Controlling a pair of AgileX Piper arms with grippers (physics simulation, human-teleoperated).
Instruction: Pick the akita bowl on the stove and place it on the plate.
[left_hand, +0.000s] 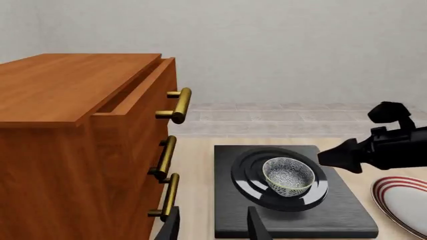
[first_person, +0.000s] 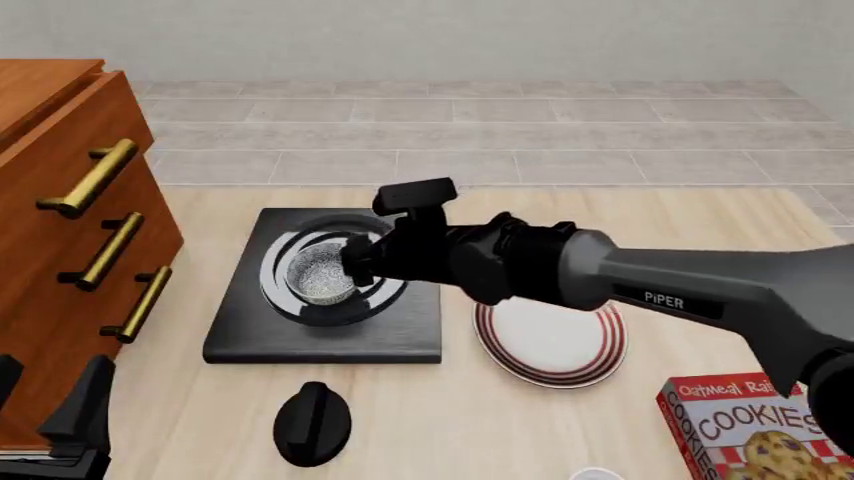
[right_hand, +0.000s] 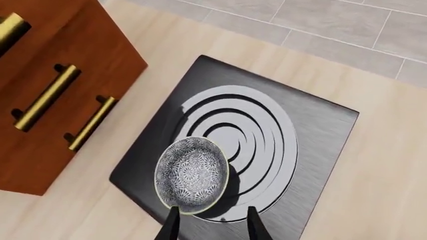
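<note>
The akita bowl (first_person: 324, 276), speckled grey-white inside, sits on the ringed burner of the black stove (first_person: 240, 335). It also shows as the bowl (left_hand: 288, 176) and the bowl (right_hand: 192, 174). My right gripper (first_person: 355, 262) hovers at the bowl's right rim, slightly above it. In its own wrist view the right gripper (right_hand: 210, 225) is open, its fingertips just short of the bowl's edge and holding nothing. The red-striped plate (first_person: 587, 368) lies on the table right of the stove, partly under my right arm. My left gripper (left_hand: 213, 231) is open and empty at the front left, beside the cabinet.
A wooden drawer cabinet (first_person: 60, 250) with brass handles stands left of the stove, its top drawer slightly open. A black knob-like object (first_person: 314, 423) lies in front of the stove. A cookies box (first_person: 754, 425) sits at the front right.
</note>
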